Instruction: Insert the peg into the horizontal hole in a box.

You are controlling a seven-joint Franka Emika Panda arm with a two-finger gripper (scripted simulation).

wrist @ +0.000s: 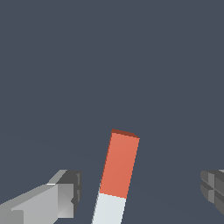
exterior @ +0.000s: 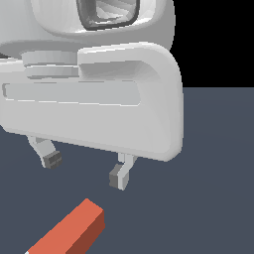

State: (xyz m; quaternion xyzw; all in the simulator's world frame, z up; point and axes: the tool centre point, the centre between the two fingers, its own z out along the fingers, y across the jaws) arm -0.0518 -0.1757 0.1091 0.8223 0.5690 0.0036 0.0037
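Note:
The peg [exterior: 69,229] lies flat on the dark floor at the bottom of the exterior view, orange-red part showing, its pale end cut off by the frame edge. In the wrist view the peg [wrist: 118,168] shows orange-red with a white end. My gripper [exterior: 85,169] hangs above the floor, just beyond the peg's orange-red end, open and empty. Its fingers [exterior: 120,176] stand wide apart. In the wrist view the gripper [wrist: 142,190] straddles the peg from above without touching it. The box and its hole are out of view.
The large white hand body [exterior: 94,99] fills the upper part of the exterior view and hides what lies behind it. Dark grey floor [wrist: 131,65] surrounds the peg.

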